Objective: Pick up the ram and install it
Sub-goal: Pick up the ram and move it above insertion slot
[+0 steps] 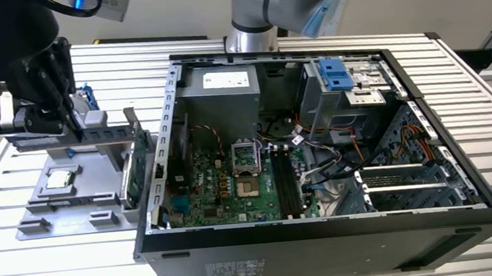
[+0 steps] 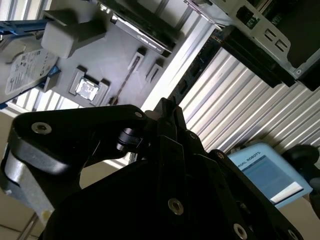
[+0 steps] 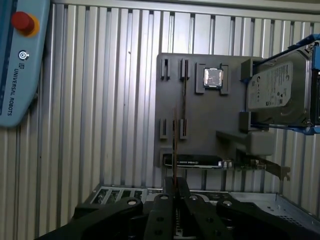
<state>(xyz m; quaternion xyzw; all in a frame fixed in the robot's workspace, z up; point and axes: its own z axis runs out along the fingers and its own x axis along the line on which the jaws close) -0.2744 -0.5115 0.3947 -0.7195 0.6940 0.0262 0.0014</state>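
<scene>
Ram [image 3: 175, 145]: pinched in the hand [image 3: 175, 184], which is pressed together on the middle of the stick. In the first wrist view I see it edge-on, a thin line rising from the hand at lower centre straight up toward mid-frame. The long axis lies level, across the hand's own line, and an end sticks out on each side of the hand.

Position: one end overlaps the lower left part of the grey tray [image 3: 210, 115] and crosses in front of the expansion card [image 3: 192, 161]. I judge the stick clear of the tray, not seated in it. The processor chip [image 3: 213, 77] and the hard drive [image 3: 277, 92] sit in the tray, well apart from the hand.

Exterior view: the hand hangs at upper left of the frame, over the tray on the table [image 1: 248, 45]. The open computer case [image 1: 323, 227] sits centre and right. The black memory slots [image 1: 286, 181] lie at lower centre, well apart from the hand, toward the exterior view's right. Their long axis runs up-down in that frame. I judge the slots empty; install not yet done.
</scene>
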